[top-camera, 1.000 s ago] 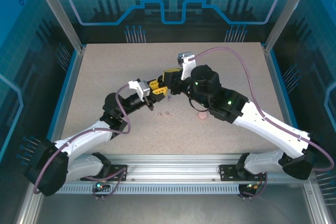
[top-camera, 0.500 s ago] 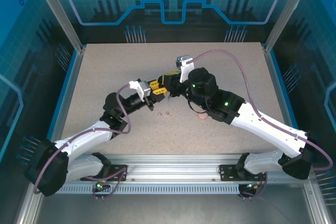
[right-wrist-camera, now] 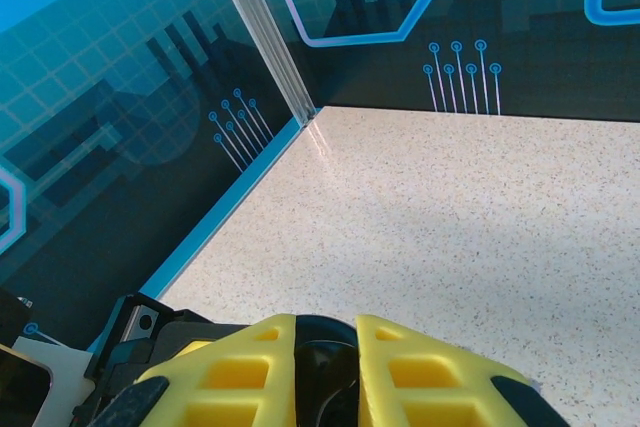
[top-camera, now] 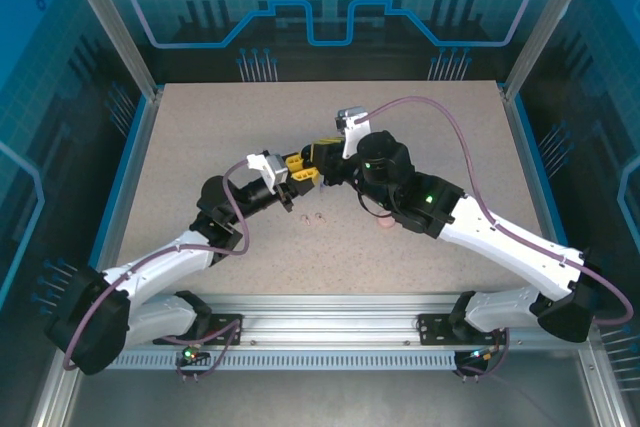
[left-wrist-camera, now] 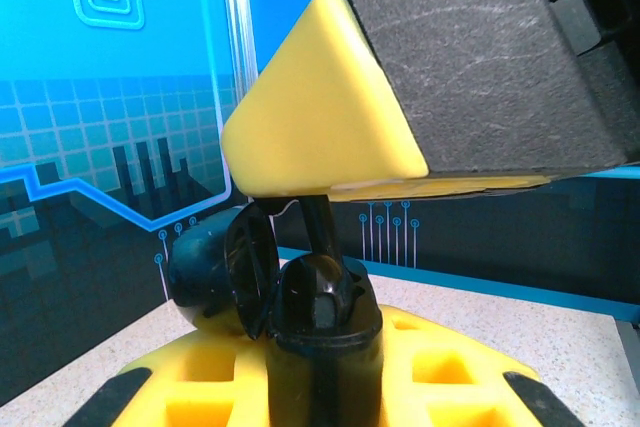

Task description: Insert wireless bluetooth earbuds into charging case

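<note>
Right gripper (top-camera: 322, 152) has edged left, clamped on black earbud (left-wrist-camera: 318, 227), stem at mouth of open black case (left-wrist-camera: 320, 317), mid-table; left gripper (top-camera: 298, 175) closed on that case; pink earbuds (top-camera: 312, 217) lie just nearer.

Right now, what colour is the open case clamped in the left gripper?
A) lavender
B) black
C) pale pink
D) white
B: in the left wrist view a black case, lid open, sits between the left gripper's yellow fingers, and the right gripper holds a black earbud over it.
</note>
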Controlling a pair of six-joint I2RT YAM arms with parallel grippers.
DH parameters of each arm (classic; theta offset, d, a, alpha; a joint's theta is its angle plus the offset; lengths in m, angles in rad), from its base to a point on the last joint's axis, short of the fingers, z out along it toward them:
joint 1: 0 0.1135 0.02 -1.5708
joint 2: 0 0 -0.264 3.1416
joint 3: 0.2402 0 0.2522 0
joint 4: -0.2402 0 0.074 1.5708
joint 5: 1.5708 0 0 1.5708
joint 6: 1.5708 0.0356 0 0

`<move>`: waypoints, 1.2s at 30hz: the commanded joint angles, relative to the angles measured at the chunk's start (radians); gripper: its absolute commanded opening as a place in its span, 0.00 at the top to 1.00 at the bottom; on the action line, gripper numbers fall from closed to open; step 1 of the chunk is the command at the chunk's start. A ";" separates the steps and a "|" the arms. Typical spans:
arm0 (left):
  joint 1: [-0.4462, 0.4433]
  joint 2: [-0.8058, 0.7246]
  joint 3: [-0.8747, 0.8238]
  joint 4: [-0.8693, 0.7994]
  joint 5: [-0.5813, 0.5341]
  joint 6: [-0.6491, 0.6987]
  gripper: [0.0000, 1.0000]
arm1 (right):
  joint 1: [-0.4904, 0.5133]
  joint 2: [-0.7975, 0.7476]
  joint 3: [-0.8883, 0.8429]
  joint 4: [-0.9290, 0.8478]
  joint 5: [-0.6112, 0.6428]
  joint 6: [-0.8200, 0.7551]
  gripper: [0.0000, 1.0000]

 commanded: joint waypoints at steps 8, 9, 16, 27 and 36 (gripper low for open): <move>-0.006 -0.038 0.044 0.041 0.003 0.010 1.00 | 0.013 0.019 -0.035 -0.007 0.001 -0.023 0.84; -0.007 -0.037 0.045 0.042 0.003 0.010 1.00 | 0.014 0.019 -0.041 -0.007 0.002 -0.024 0.84; -0.007 -0.044 0.047 0.042 -0.005 0.010 1.00 | 0.033 0.016 -0.067 -0.006 0.006 -0.051 0.84; -0.007 -0.049 0.050 0.043 -0.028 0.013 1.00 | 0.052 0.045 -0.058 -0.034 -0.021 -0.063 0.84; -0.008 -0.051 0.047 0.055 -0.044 0.005 1.00 | 0.065 0.090 -0.026 -0.099 -0.004 -0.064 0.83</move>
